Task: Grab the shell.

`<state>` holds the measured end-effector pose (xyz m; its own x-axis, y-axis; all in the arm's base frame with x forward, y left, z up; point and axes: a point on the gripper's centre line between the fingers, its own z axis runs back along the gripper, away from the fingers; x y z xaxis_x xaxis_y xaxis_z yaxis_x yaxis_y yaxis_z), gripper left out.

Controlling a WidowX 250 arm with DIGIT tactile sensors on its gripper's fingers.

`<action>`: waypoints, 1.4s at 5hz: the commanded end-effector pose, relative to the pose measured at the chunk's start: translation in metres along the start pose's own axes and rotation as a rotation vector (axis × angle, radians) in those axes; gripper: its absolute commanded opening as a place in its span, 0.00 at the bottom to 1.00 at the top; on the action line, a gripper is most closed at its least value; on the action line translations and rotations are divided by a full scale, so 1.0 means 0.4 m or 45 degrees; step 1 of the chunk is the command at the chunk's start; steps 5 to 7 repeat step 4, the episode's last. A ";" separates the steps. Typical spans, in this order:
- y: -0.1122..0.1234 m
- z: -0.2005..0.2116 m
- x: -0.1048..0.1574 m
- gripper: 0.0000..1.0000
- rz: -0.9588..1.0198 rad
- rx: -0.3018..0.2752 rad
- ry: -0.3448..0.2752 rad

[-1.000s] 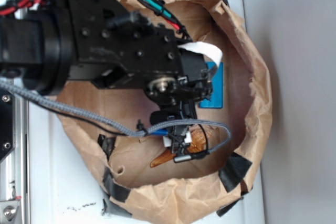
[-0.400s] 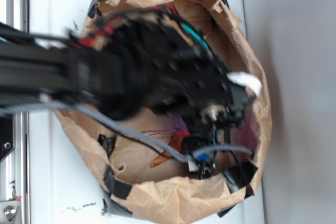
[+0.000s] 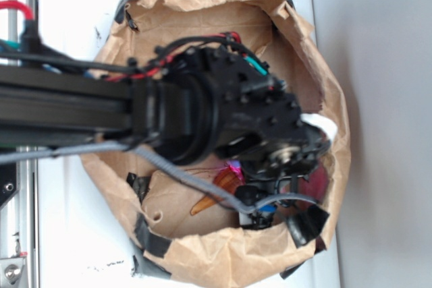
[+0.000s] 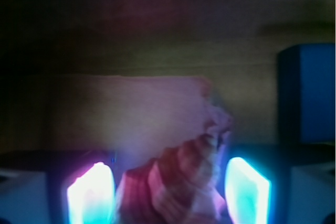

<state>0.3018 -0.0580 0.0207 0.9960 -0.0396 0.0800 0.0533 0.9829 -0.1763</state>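
In the exterior view, the black arm (image 3: 169, 109) reaches from the left across a crumpled brown paper bag (image 3: 223, 247) that lies open on a white worktop (image 3: 81, 18). The bag's rim is patched with strips of black tape (image 3: 307, 224). The claw (image 3: 260, 214) sits low in the bag, near its lower right rim, under the bulk of the wrist. The shell (image 3: 214, 193) lies on the bag's floor just left of the claw: its pointed orange tip sticks out to the lower left, while its wide end runs under the wrist and a grey cable (image 3: 175, 170) that crosses it. Whether the fingers touch it cannot be told from here.

In the wrist view, which is dim and blurred, the two fingertips (image 4: 89, 195) glow at the bottom edge, one pinkish white on the left, one cyan on the right, with a gap between them. The ribbed, reddish wide end of the shell (image 4: 173, 184) fills that gap, close to both pads. The claw stands parted around it; firm contact is not clear. A blue block (image 4: 307, 95) stands farther back at the right.
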 end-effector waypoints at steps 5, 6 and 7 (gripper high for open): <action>0.169 0.441 -0.121 0.00 0.083 -0.174 -0.170; 0.169 0.441 -0.121 0.00 0.083 -0.174 -0.170; 0.169 0.441 -0.121 0.00 0.083 -0.174 -0.170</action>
